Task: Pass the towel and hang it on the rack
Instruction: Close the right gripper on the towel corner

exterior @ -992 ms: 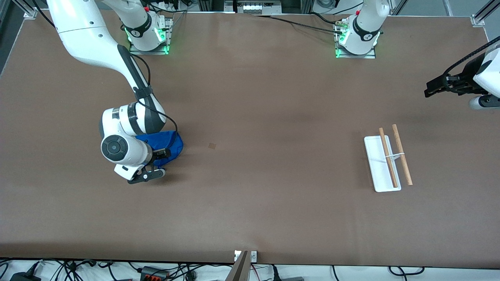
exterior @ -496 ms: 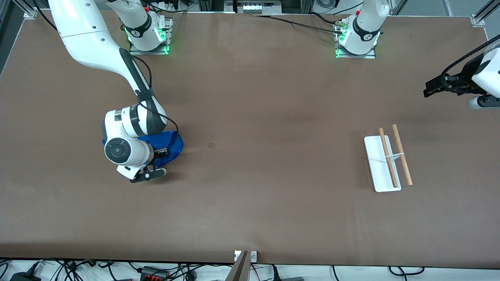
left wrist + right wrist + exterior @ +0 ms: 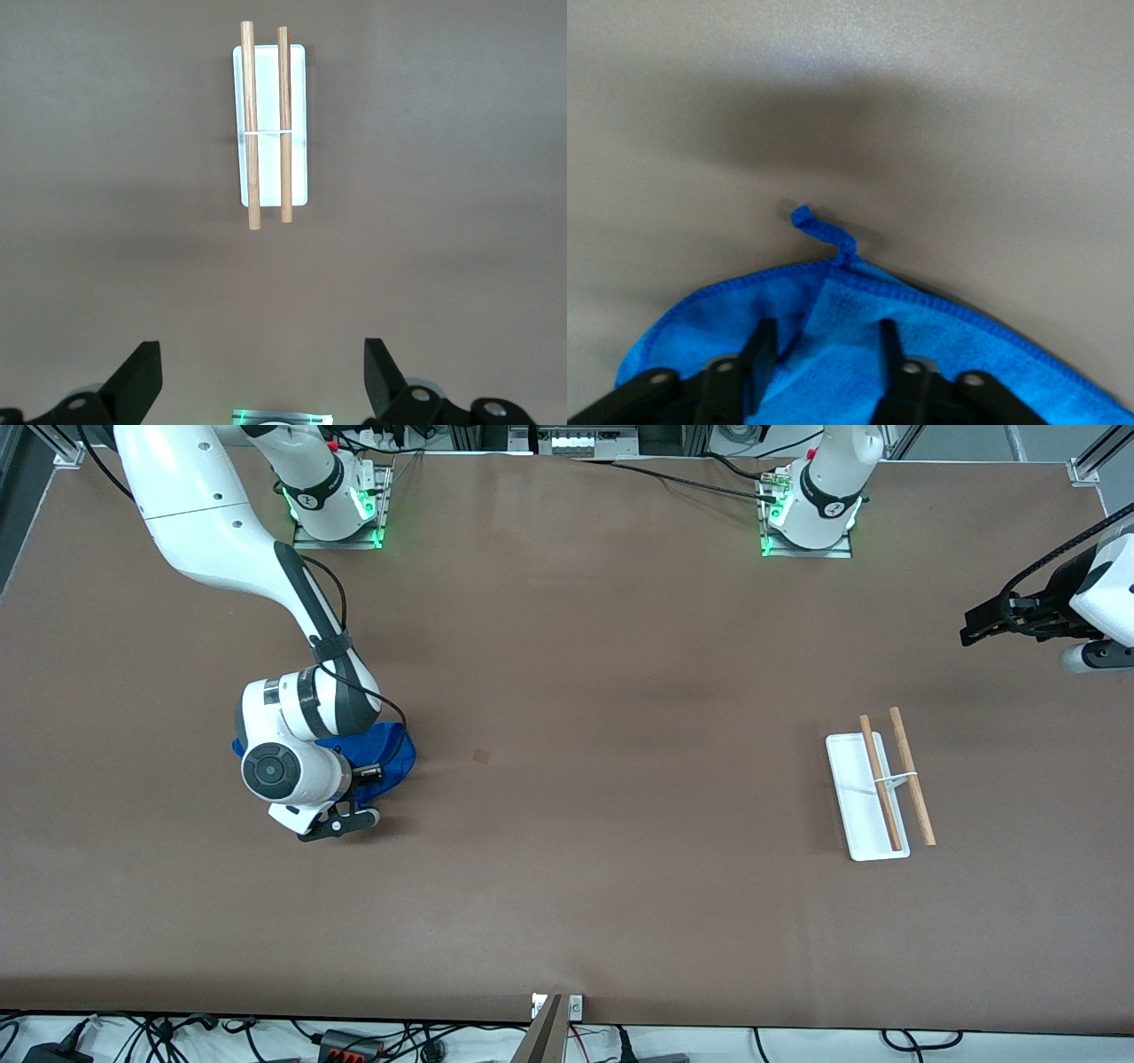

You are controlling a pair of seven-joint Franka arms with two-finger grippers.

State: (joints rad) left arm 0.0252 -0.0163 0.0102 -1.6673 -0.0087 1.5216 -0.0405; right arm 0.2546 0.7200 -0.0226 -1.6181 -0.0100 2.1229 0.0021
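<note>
The bright blue towel (image 3: 390, 748) lies bunched on the table toward the right arm's end, mostly hidden under the right wrist. In the right wrist view the towel (image 3: 921, 345) bulges up between the fingers, and its loop tag (image 3: 821, 227) lies on the table. My right gripper (image 3: 367, 772) (image 3: 826, 354) is low over the towel, its jaws closing on a fold. The rack (image 3: 873, 797) stands toward the left arm's end with two wooden bars over a white base; it also shows in the left wrist view (image 3: 270, 124). My left gripper (image 3: 970, 633) (image 3: 261, 381) waits open and empty, high up.
A small brown patch (image 3: 481, 755) marks the table beside the towel. The brown table (image 3: 620, 691) stretches wide between towel and rack. The arm bases stand along the edge farthest from the front camera.
The right arm's wrist has shifted slightly toward the middle of the table and lower over the towel. A bit of towel now shows at its outer side. The left arm has not moved.
</note>
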